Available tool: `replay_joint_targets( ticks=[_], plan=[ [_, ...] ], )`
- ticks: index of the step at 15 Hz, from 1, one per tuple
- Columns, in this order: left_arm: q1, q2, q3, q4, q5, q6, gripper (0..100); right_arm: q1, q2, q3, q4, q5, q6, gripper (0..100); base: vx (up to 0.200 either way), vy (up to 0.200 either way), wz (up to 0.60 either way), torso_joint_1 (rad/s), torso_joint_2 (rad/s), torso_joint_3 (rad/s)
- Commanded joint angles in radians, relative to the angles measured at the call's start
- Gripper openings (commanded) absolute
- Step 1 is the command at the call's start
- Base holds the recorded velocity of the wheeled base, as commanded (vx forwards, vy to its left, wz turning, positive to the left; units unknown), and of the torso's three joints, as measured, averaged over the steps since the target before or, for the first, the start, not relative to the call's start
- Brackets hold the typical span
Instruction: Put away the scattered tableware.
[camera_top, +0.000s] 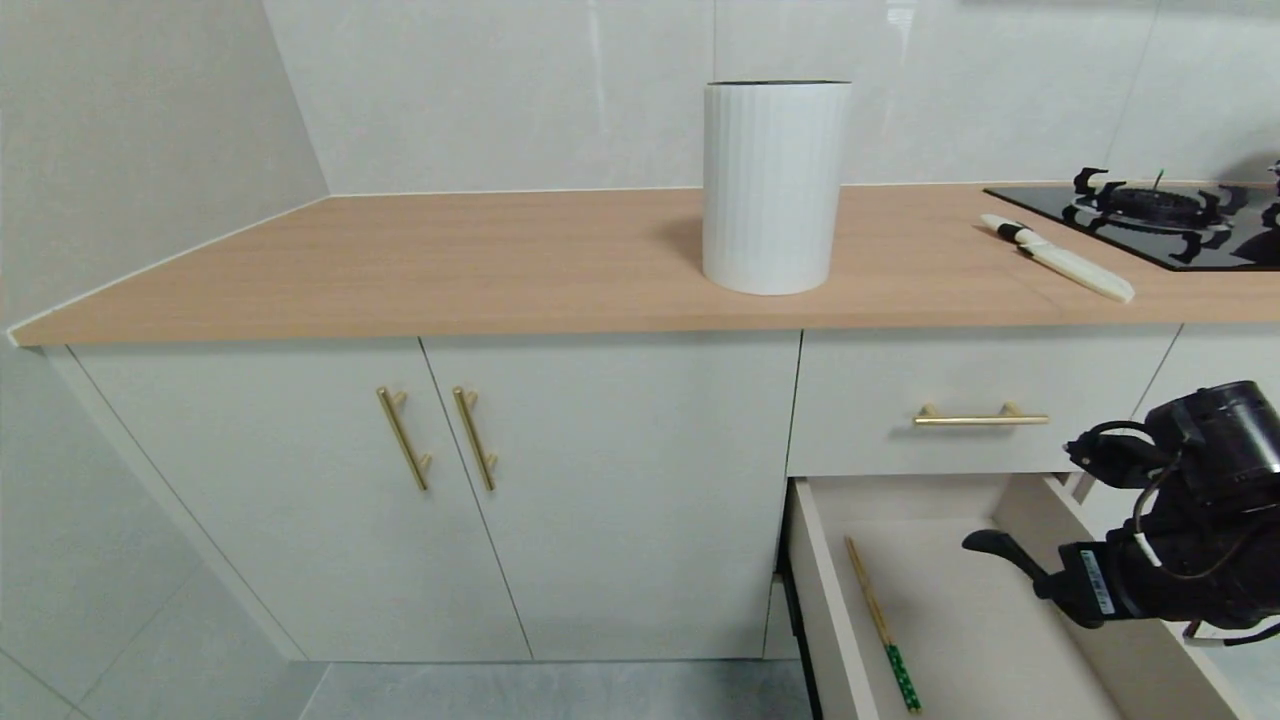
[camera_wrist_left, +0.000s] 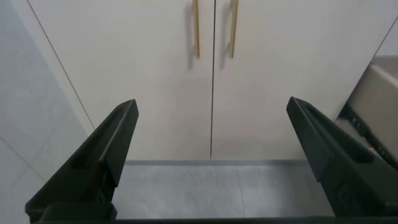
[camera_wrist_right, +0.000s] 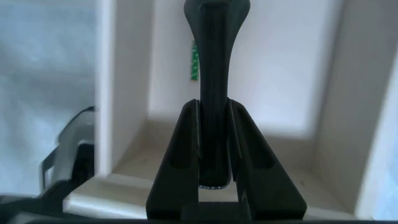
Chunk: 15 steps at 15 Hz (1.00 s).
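Wooden countertop (camera_top: 450, 260) bears white canister (camera_top: 775, 190), knife (camera_top: 1060, 258), gas hob (camera_top: 1150, 215).

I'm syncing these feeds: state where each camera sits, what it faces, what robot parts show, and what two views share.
Head view: on the head, facing forward and down at counter and open drawer; right gripper shows lower right.
Left wrist view: on the left wrist, facing cabinet doors; open left gripper frames them.
Right wrist view: on the right wrist, looking into the drawer; its gripper grips a black utensil.
Shared: head and right wrist views both show the drawer's chopsticks.
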Motion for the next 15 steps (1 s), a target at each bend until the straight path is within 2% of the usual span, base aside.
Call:
replay_joint_targets(
  ticks=[1,4,9,13,15],
  plan=[
    [-0.001,0.002,0.000,0.000,0.000,0.000,100,-0.003,0.118,0.023,-0.055,0.000,0.006,0,0.000,0.000,0.00,-0.071,0.46,0.373],
    [0.001,0.002,0.000,0.000,0.000,0.000,100,-0.003,0.232,0.064,-0.172,0.000,0.004,0,0.000,0.000,0.00,-0.032,0.39,0.352],
    [0.001,0.002,0.000,0.000,0.000,0.000,100,-0.040,0.472,0.103,-0.524,-0.040,0.003,0,0.000,0.000,0.00,-0.005,0.07,0.053],
    [0.001,0.002,0.000,0.000,0.000,0.000,100,-0.041,0.590,0.104,-0.655,-0.078,0.004,0,0.000,0.000,0.00,0.000,0.00,0.000],
    [0.001,0.002,0.000,0.000,0.000,0.000,100,-0.043,0.612,0.103,-0.664,-0.077,0.004,0,0.000,0.000,0.00,0.000,0.00,0.000]
  ],
)
